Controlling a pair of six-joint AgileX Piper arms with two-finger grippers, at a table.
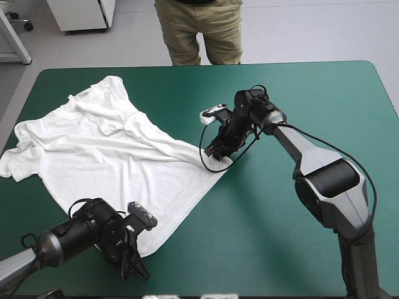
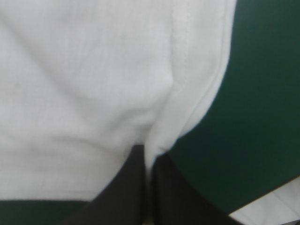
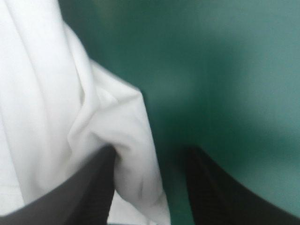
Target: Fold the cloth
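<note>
The table is covered by a teal-green cover (image 1: 262, 243). Bare stretches of it are seen beside and ahead of the right gripper (image 1: 217, 159) and beside the left gripper (image 1: 134, 266). The T-shirt (image 1: 106, 149) is laid spread out on the cover, ahead of the left gripper and to one side of the right gripper, toward the table's left edge. One corner of the hem is taken up by the left gripper, the other is between the right gripper's open fingers, and in the high view each corner is partly hidden by the gripper over it. The left gripper is clamped on the hem: its black fingers (image 2: 126, 187) are all but met, a thin pinch of white cloth is held between them, and the fabric is drawn into a small peak just ahead of the tips. The right gripper's fingers (image 3: 84, 187) are held well apart; a rolled fold of the hem corner lies between them against one finger, and bare cover is seen against the other. The T-shirt is white and short-sleeved, mostly flat. A long crease runs across it to the right gripper, and folds are bunched at the sleeves.
</note>
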